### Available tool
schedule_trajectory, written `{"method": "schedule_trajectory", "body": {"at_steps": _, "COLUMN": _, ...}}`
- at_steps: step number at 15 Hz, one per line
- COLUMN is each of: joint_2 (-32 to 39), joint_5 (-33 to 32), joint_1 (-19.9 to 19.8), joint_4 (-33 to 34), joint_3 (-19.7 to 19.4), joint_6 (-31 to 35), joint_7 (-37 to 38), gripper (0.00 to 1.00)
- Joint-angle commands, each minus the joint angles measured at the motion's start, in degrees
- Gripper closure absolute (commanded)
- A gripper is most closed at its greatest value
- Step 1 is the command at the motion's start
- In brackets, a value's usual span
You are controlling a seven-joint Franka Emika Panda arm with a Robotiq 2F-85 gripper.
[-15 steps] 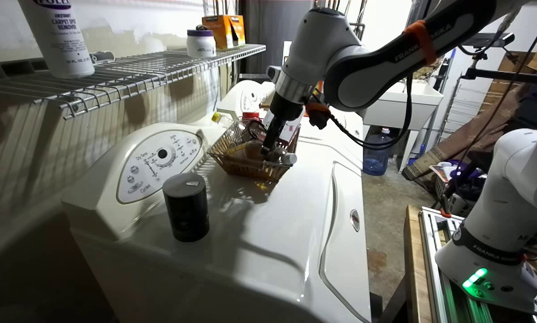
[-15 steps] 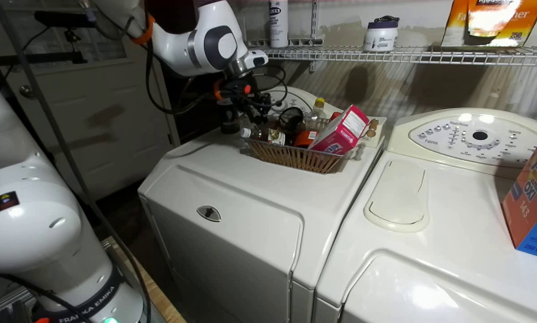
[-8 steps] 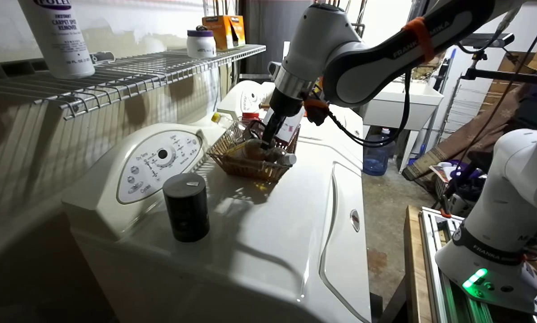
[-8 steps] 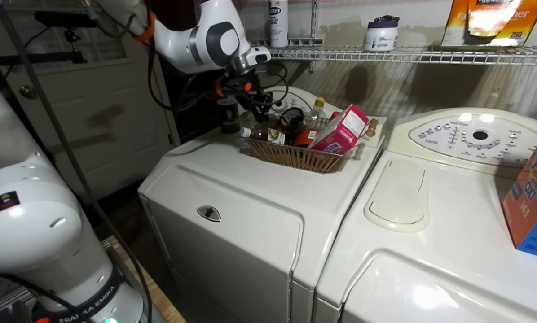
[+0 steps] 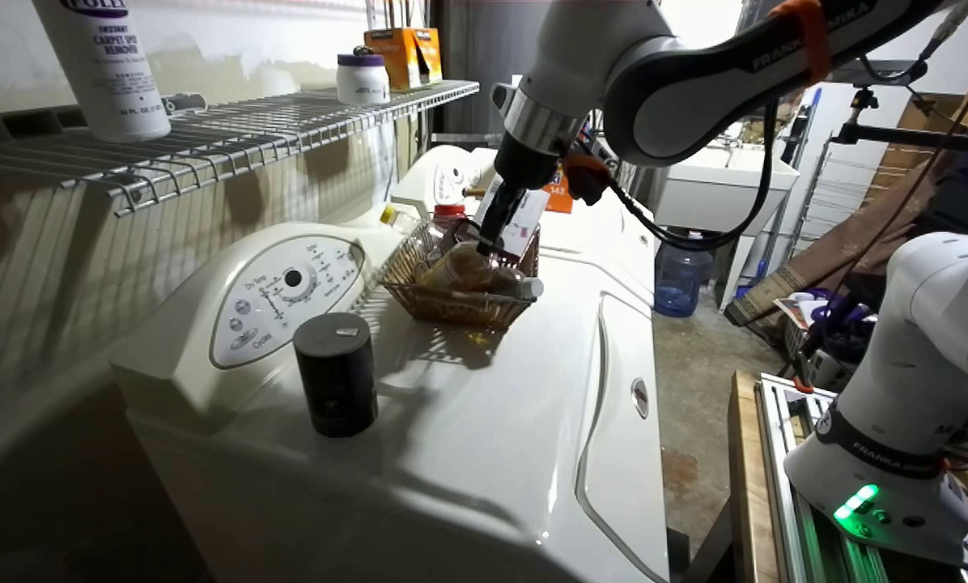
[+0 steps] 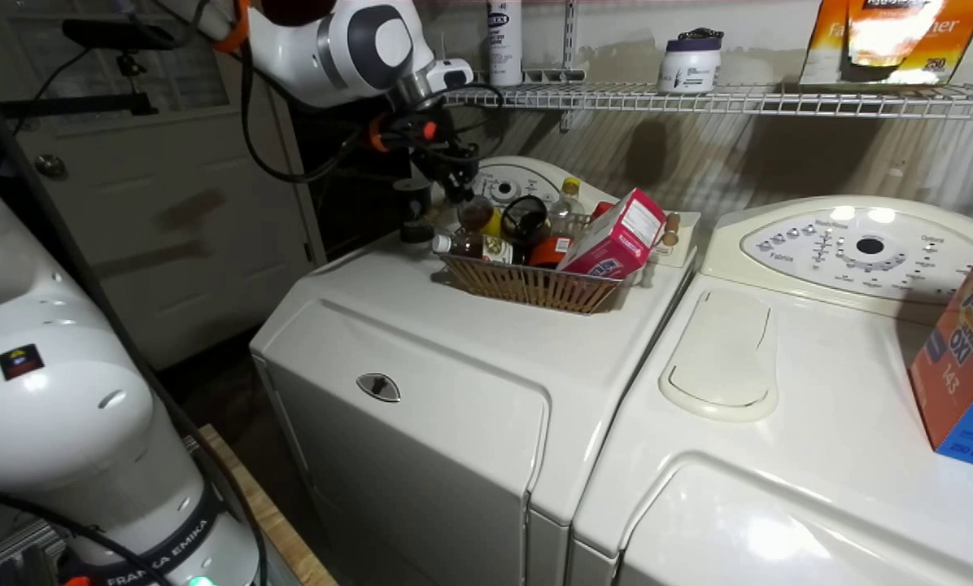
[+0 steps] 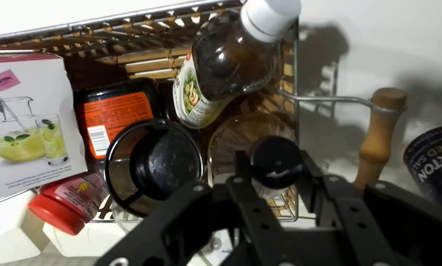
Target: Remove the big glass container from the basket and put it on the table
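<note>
The big glass container (image 7: 235, 138) is an amber-brown translucent bottle with a dark round cap (image 7: 278, 162). My gripper (image 7: 274, 159) has its fingers closed on either side of the cap. In both exterior views the gripper (image 5: 486, 247) (image 6: 459, 194) is at the top of the container (image 5: 466, 267) (image 6: 478, 215), which leans and stands partly above the rim of the basket (image 5: 456, 312) (image 6: 535, 289). Its lower part is hidden inside the basket, whose wicker wall shows in the wrist view (image 7: 147, 68). The basket sits on the white dryer (image 5: 484, 421) (image 6: 438, 317).
A white-capped brown bottle (image 7: 235, 55), a black mug (image 7: 154, 166), a red-capped jar (image 7: 69, 203) and a pink-white box (image 7: 32, 125) crowd the basket. A bamboo basket handle (image 7: 380, 144) and a black salt canister (image 5: 336, 376) are nearby. A wire shelf (image 5: 290, 129) hangs above.
The gripper has risen with the container, and more of its amber body shows above the basket rim. The basket has shifted slightly, towards the right in an exterior view.
</note>
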Motion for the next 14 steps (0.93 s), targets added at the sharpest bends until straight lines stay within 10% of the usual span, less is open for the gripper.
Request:
{"method": "schedule_trajectory", "body": {"at_steps": 1, "joint_2": -3.6, "joint_5": -1.6, "joint_1": 0.8, "joint_4": 1.5, "joint_3": 0.4, "joint_6": -3.4, "joint_7": 0.2, "gripper": 0.88}}
{"method": "schedule_trajectory", "body": {"at_steps": 14, "joint_2": -5.2, "joint_5": -4.6, "joint_1": -0.4, "joint_4": 4.9, "joint_3": 0.2, "joint_6": -1.9, "joint_7": -0.6, "gripper": 0.88}}
